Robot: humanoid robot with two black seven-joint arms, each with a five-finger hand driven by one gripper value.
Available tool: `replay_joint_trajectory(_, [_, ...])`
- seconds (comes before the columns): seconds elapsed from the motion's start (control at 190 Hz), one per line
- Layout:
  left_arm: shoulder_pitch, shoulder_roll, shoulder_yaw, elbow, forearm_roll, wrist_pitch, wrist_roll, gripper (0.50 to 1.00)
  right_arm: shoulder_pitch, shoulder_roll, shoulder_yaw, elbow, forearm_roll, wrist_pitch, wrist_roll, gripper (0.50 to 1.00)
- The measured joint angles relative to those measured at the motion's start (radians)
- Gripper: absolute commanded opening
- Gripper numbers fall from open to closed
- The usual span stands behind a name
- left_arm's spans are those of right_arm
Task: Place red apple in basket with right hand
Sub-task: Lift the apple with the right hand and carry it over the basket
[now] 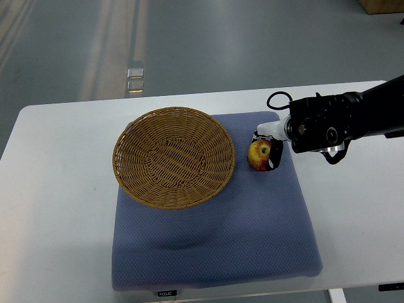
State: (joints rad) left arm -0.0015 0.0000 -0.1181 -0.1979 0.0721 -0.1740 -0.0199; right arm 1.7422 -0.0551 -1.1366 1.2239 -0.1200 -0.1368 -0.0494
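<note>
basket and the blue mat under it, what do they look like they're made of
Basket: looks like woven wicker or rattan, tan and matte, with visible interlaced strands. Blue mat: seems a soft padded fabric, judging by its fine dotted texture and rounded edges; the exact fibre is unclear.

Red-yellow apple, tan woven basket, blue dotted mat.

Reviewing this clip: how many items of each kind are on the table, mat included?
Apple: 1, at the right hand
Basket: 1, empty
Blue mat: 1, under both
Total: 3
</note>
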Motion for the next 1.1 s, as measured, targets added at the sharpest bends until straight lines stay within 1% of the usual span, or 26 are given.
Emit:
replay_joint_trajectory(0.131, [0.0,0.0,-0.001,0.0,0.0,0.0,0.0,1.0,0.034,-0.012,-0.006,0.0,-0.003,0.016,0.002,0.629])
replay_joint_trajectory(0.205, [0.0,0.0,-0.001,0.0,0.0,-0.001,0.0,1.0,0.085,-0.026,-0.013,0.001,-0.011,0.056,0.002,0.629])
replay_joint_trajectory(0.378, [0.0,0.0,-0.002,0.0,0.0,-0.001,0.0,1.0,0.294,-0.095,-0.014,0.011,-0.038,0.253,0.004,0.633])
replay_joint_trajectory(0.504, [0.0,0.0,-0.002,-0.003,0.0,-0.001,0.0,1.0,0.478,-0.125,0.013,0.014,-0.045,0.431,0.013,0.637])
replay_joint_trajectory(0.556, [0.0,0.0,-0.002,-0.005,0.0,-0.001,0.0,1.0,0.531,-0.13,0.033,0.015,-0.047,0.477,0.016,0.639])
replay_joint_trajectory(0.614, [0.0,0.0,-0.002,-0.006,0.0,-0.001,0.0,1.0,0.57,-0.13,0.046,0.018,-0.049,0.506,0.016,0.641])
replay_joint_trajectory(0.693, [0.0,0.0,-0.002,-0.006,0.0,-0.001,0.0,1.0,0.595,-0.122,0.056,0.025,-0.06,0.523,0.017,0.639])
replay_joint_trajectory(0.766, [0.0,0.0,-0.002,-0.005,0.0,-0.001,0.0,1.0,0.598,-0.096,0.074,0.026,-0.065,0.517,0.016,0.643])
replay_joint_trajectory(0.887, [0.0,0.0,-0.002,-0.003,0.0,-0.001,0.0,1.0,0.578,-0.028,0.167,0.013,-0.041,0.462,0.02,0.643])
replay_joint_trajectory(0.971, [0.0,0.0,-0.001,-0.004,0.0,-0.001,0.0,1.0,0.551,0.031,0.225,-0.019,0.009,0.431,0.023,0.643])
replay_joint_trajectory(1.102, [0.0,0.0,0.0,-0.007,0.0,-0.001,0.0,1.0,0.506,0.053,0.252,-0.089,0.061,0.397,0.027,0.643])
